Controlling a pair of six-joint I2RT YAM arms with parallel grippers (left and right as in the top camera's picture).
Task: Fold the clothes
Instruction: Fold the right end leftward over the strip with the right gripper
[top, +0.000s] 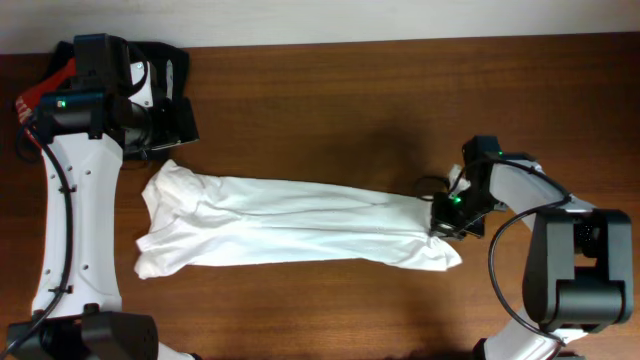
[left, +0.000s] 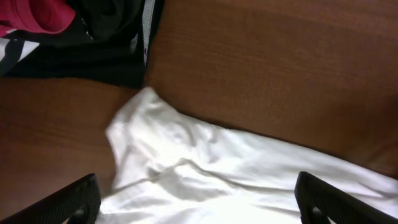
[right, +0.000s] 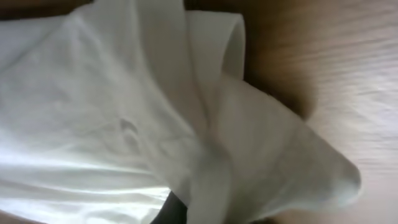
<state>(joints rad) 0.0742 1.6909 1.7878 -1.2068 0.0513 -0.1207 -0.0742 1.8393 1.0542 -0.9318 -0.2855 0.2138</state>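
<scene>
The white T-shirt (top: 290, 222) lies bunched into a long band across the wooden table, left to right. My left gripper (top: 165, 135) hovers over the shirt's left end. In the left wrist view its two fingers (left: 199, 202) are spread wide, open and empty, with the shirt (left: 205, 168) under them. My right gripper (top: 446, 214) is at the shirt's right end. In the right wrist view the cloth (right: 124, 112) is drawn up and draped over the jaws (right: 186, 211), which are shut on it; only a sliver of dark finger shows.
A red garment (left: 37, 15) and a black garment with a grey stripe (left: 115, 43) lie heaped at the table's far left corner, just beyond the shirt's left end; the heap also shows in the overhead view (top: 165, 70). The back table edge (top: 400, 40) meets a pale wall.
</scene>
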